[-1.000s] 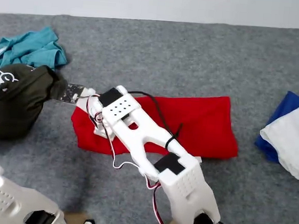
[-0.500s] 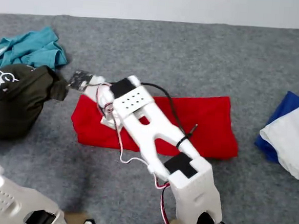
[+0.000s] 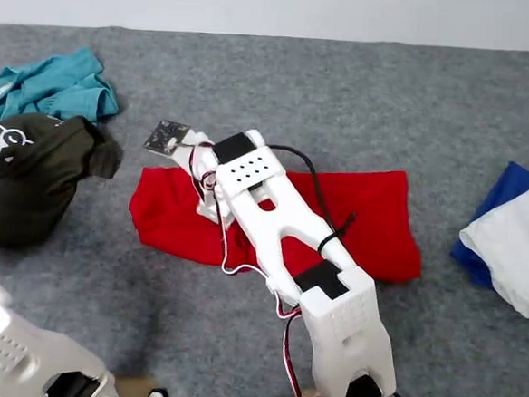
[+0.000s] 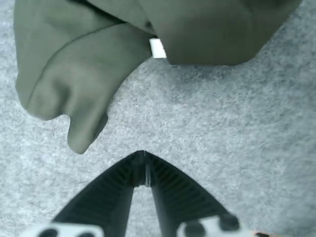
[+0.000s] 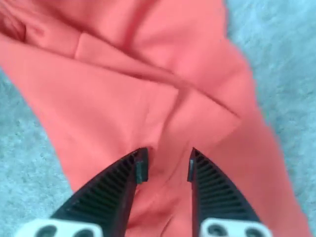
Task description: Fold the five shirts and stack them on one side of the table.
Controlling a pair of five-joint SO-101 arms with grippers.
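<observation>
A red shirt (image 3: 372,220) lies folded into a long band in the middle of the grey table (image 3: 344,95). The right arm (image 3: 272,217) reaches over its left half. In the right wrist view my right gripper (image 5: 165,163) is open just above the red shirt (image 5: 123,94), with creased cloth under the fingertips. A dark green shirt (image 3: 29,182) lies crumpled at the left, with a teal shirt (image 3: 50,88) behind it. My left gripper (image 4: 144,160) is shut and empty above bare table, a little short of the dark green shirt (image 4: 98,64).
A white shirt (image 3: 515,248) lies on a blue shirt (image 3: 500,201) at the right edge. The left arm's base (image 3: 8,353) sits at the front left corner. Open grey table stretches along the back and between the red shirt and the right pile.
The right arm's wrist has swung from the red shirt's left end, near the dark green shirt, toward the back and right. The left arm has kept still.
</observation>
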